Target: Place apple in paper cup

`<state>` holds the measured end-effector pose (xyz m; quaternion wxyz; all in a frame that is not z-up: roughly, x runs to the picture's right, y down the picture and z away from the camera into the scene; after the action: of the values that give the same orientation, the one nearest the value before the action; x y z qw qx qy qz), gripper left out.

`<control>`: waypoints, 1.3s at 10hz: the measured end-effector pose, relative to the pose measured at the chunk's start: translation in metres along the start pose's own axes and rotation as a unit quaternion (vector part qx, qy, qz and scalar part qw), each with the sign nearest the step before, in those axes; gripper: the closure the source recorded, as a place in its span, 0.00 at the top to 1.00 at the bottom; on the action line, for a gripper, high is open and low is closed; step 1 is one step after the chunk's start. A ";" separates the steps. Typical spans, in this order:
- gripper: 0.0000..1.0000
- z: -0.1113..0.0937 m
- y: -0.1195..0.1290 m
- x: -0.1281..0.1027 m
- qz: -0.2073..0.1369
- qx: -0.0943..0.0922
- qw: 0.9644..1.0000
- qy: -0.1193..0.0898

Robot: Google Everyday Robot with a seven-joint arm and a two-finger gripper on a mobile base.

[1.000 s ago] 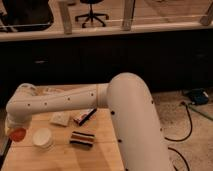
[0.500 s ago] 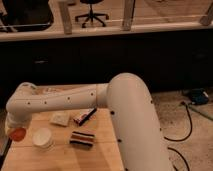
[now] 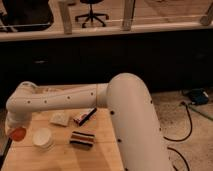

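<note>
**APPLE HELD STILL BESIDE CUP, NOT YET OVER THE MOUTH**

Position. The arm [image 3: 65, 100] reaches across to the lower left of the frame. Its end, where the jaws sit, hangs at the left edge of the worktop [image 3: 102, 161]. The apple [image 3: 18, 133] shows just under that end and appears to be carried there, not resting on the wood. The jaws themselves are hidden behind the arm's end, so I cannot tell how they bear on the fruit.

No change noted. Over the last second the apple has stayed in place, just left of the cup [image 3: 42, 138]. The cup has not moved. Nor have the packet [image 3: 59, 118], the block [image 3: 82, 139] or the dark bar [image 3: 85, 116] in mid-frame.

Assessment. The carry is at a standstill. The apple is just left of the cup's rim and not yet above the opening, so release is not yet due. The fruit looks only a little narrower than the mouth, so I judge the remaining rightward travel must end well centred, or the apple may catch the rim and tip the light cup.
</note>
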<state>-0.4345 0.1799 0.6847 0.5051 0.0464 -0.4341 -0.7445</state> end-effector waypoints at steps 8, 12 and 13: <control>0.00 -0.043 0.040 -0.021 0.072 -0.031 0.997 0.015; 0.09 -0.060 0.061 -0.029 0.096 -0.031 0.995 0.022; 0.16 -0.061 0.064 -0.030 0.099 -0.030 0.994 0.021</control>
<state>-0.3434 0.1600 0.6797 0.5864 0.0039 -0.4036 -0.7022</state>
